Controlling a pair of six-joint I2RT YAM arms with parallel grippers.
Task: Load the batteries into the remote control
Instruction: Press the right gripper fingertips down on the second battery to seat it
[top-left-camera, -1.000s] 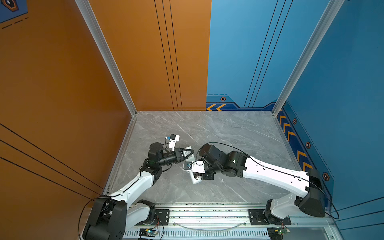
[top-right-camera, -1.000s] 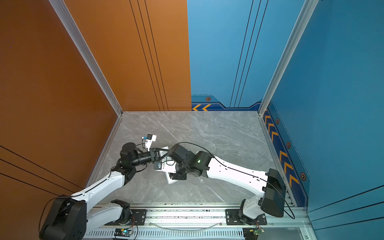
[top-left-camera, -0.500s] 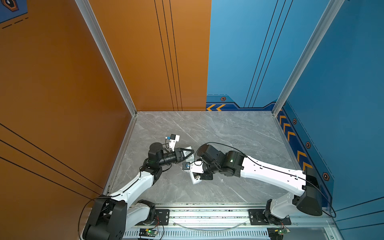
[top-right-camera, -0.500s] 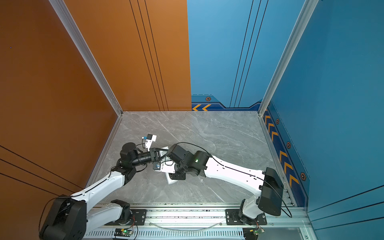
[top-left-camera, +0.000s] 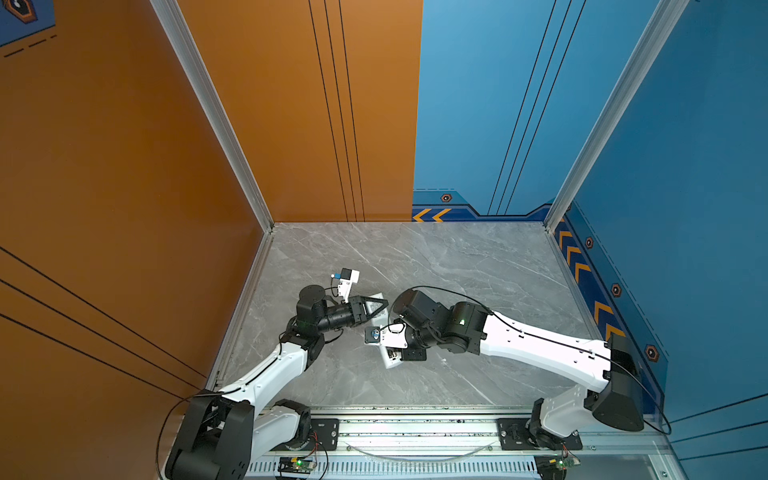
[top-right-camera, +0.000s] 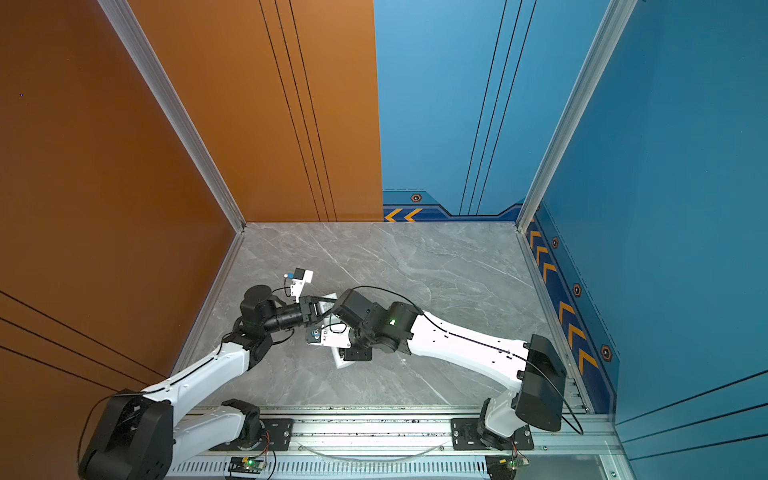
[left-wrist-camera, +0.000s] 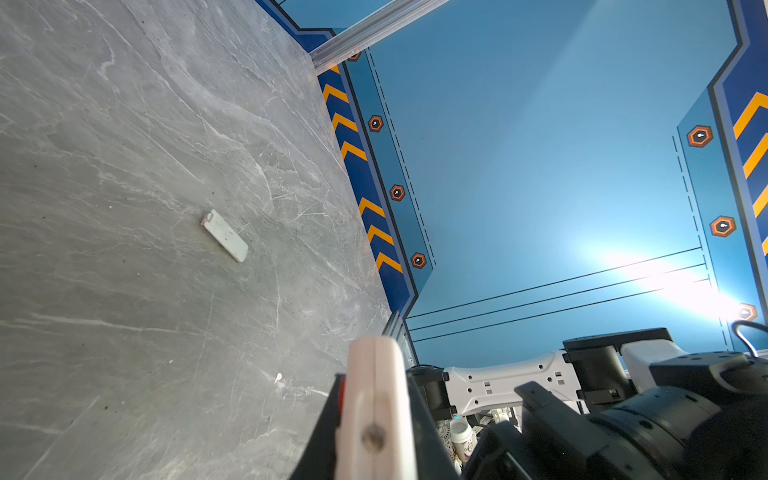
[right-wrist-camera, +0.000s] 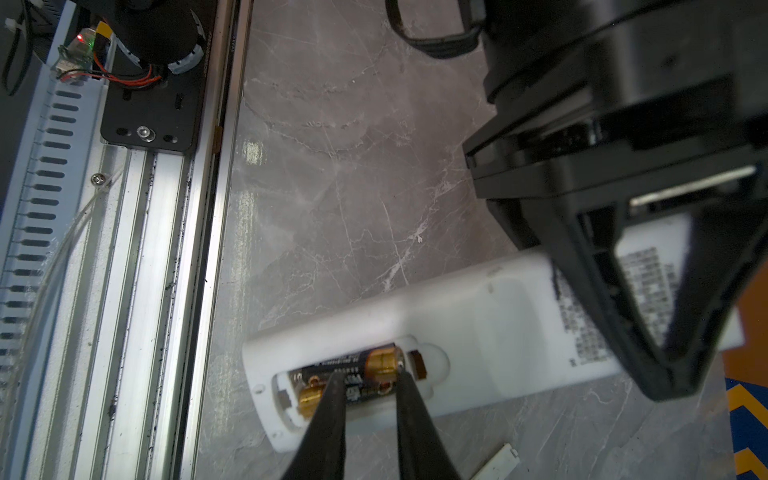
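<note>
The white remote control (right-wrist-camera: 478, 332) is held back-up well above the grey table with its battery compartment uncovered. Two batteries (right-wrist-camera: 374, 365), dark with copper ends, lie side by side in that compartment. My right gripper (right-wrist-camera: 370, 376) points down onto them, its two thin fingers slightly apart and their tips touching the batteries without clasping either. My left gripper (top-left-camera: 380, 305) is shut on the remote's far end, whose white edge (left-wrist-camera: 374, 399) shows between the black fingers (left-wrist-camera: 324, 436). In both top views the right wrist covers most of the remote (top-right-camera: 344, 362).
A small white battery cover (left-wrist-camera: 224, 236) lies loose on the table beyond the remote; one corner of this cover (right-wrist-camera: 496, 465) is beside my right fingers. The aluminium base rail (right-wrist-camera: 166, 249) runs along the table's front edge. Orange and blue walls enclose the table.
The right arm has edged a little down over the remote's near end. The left arm and the remote have stayed where they were.
</note>
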